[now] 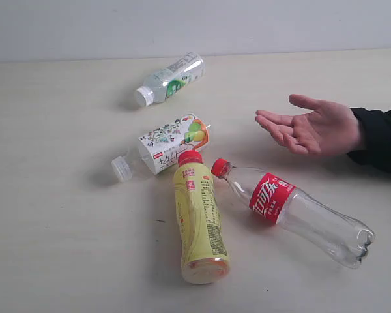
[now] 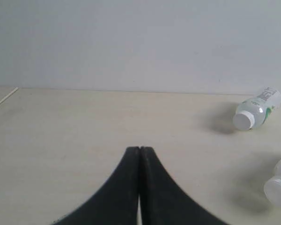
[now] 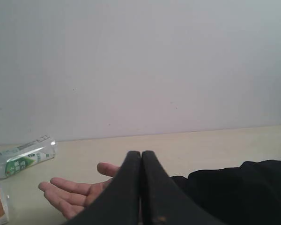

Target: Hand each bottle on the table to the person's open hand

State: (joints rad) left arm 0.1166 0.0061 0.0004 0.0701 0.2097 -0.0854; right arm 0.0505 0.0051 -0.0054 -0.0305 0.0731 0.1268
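Four bottles lie on the pale table (image 1: 52,215). The small green-white label bottle (image 1: 169,79) is farthest back; it also shows as the small bottle (image 2: 257,108) and small bottle (image 3: 23,157). The fruit-label bottle (image 1: 163,147) lies mid-table. The yellow bottle (image 1: 199,218) with red cap and the cola bottle (image 1: 293,210) lie nearer the front. A person's open hand (image 1: 309,125), palm up, hovers at the right; open hand (image 3: 77,194). Left gripper (image 2: 140,149) is shut and empty. Right gripper (image 3: 141,153) is shut and empty. Neither gripper shows in the exterior view.
A black sleeve (image 1: 381,137) reaches in from the right edge; the sleeve (image 3: 234,187) lies behind the right gripper. A pale wall (image 1: 195,26) backs the table. A white cap (image 2: 277,190) of the fruit-label bottle shows at the left wrist view's edge.
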